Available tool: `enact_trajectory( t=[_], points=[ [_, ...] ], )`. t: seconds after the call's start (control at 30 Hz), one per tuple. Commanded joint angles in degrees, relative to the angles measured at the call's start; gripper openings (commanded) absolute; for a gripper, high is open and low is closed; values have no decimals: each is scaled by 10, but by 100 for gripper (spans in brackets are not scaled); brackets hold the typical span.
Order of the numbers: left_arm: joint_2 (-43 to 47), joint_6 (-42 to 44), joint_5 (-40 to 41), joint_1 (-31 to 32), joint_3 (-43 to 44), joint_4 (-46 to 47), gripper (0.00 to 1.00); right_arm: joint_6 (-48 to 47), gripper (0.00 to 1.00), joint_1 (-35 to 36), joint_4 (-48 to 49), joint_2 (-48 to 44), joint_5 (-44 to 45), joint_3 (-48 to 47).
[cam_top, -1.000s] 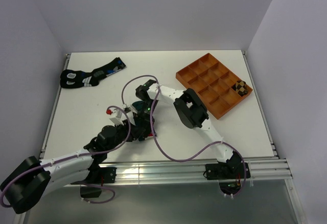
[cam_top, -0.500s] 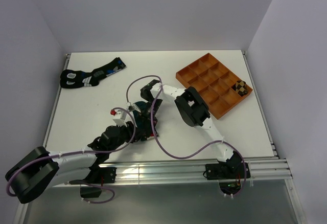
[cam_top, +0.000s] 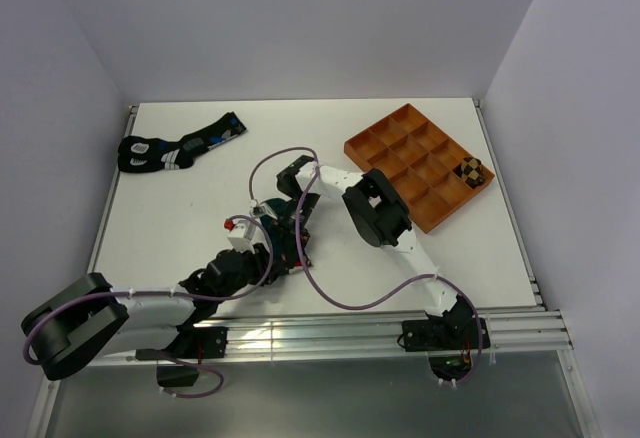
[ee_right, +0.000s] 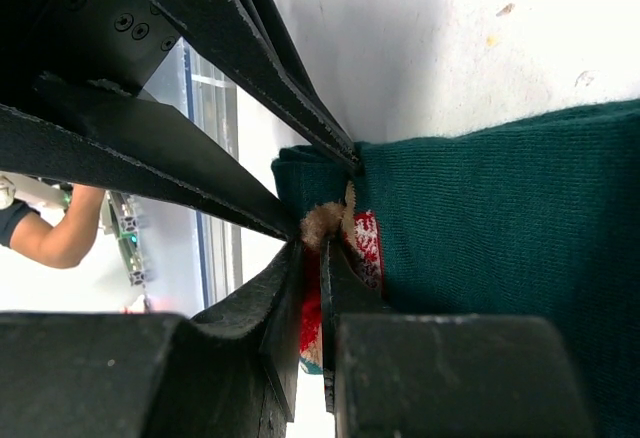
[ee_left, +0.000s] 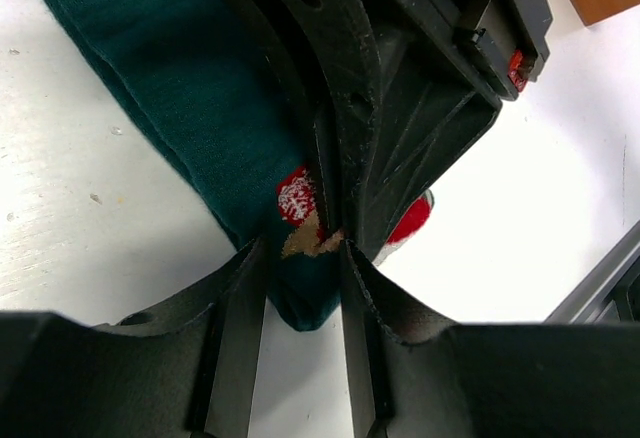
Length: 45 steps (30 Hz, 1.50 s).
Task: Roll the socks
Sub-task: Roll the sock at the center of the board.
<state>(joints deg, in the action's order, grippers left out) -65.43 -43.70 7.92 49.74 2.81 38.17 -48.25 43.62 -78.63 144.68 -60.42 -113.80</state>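
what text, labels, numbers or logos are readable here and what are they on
No text can be read in any view.
teal sock: only a red-and-white figure, no letters.
dark socks at far left: blue-and-white pattern, too small to read.
orange tray: no marks visible.

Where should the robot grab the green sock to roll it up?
Probably grip the green sock at its short end with the red-and-white picture, coming from above. It lies long and flat, so that end can curl over the rest. The left gripper and right gripper pinch there now.
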Motion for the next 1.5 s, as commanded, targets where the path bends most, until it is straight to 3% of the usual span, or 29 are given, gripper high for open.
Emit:
enact_trajectory(
  t=[0.0, 0.23, 0.4, 0.43, 0.47, 0.57, 0.63, 0.83, 1.0, 1.3, 1.47],
  points=[
    [-8, 7, 3, 7, -3, 9, 39, -7, 12, -7, -19, -3, 36, 11],
    [-59, -2, -17, 12, 17, -1, 25, 95, 12, -8, 108, -52, 57, 66],
    [-89, -20, -33, 12, 16, 14, 1, 186, 14, -8, 227, -102, 101, 127],
    [-93, -23, -34, 12, 16, 12, 0, 204, 16, -8, 259, -119, 109, 147],
    [-93, -28, -40, 12, 13, 15, 0, 217, 27, -8, 281, -131, 116, 162],
    [-80, -47, -44, 12, 9, 1, 0, 259, 45, -9, 369, -186, 152, 226],
    [-61, -59, -53, 12, 11, -19, 0, 278, 49, -11, 422, -233, 173, 270],
    [1, -83, -97, -6, 30, -124, 0, 297, 50, -23, 506, -333, 213, 343],
    [9, -110, -153, -70, 49, -177, 0, 280, 49, -42, 534, -387, 234, 384],
    [-94, -149, -285, -122, 128, -215, 0, 179, 47, -41, 629, -563, 250, 565],
    [-138, -175, -350, -144, 148, -231, 0, 126, 46, -13, 656, -618, 241, 632]
  ],
)
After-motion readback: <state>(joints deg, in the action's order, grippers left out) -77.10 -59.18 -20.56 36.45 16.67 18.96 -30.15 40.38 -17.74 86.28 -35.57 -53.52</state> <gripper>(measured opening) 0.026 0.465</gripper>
